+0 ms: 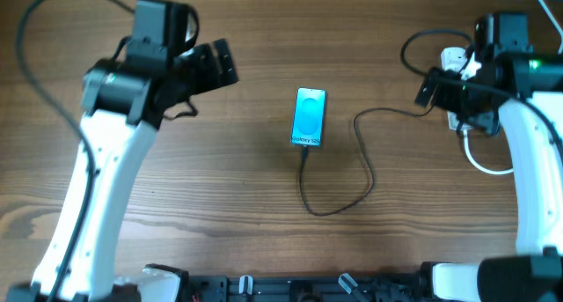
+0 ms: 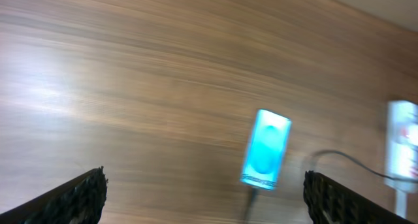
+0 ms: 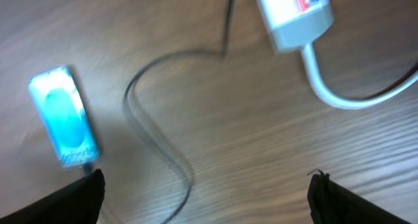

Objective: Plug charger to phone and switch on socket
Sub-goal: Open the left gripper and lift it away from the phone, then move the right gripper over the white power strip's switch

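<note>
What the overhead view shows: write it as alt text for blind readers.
A cyan-screened phone lies on the wooden table, the thin black charger looping from its near edge to the white socket at right. The left gripper and right gripper hover open, holding nothing.

Cyan-screened phone [image 1: 309, 117], thin black charger [image 1: 301, 180], white socket [image 3: 287, 15] with red mark, brown wood-grain table [image 1: 229, 187].

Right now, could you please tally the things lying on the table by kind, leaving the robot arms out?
phone, cyan screen: 1
charger, thin black cable: 1
socket, white strip with its thick white lead: 1
Total: 3
</note>
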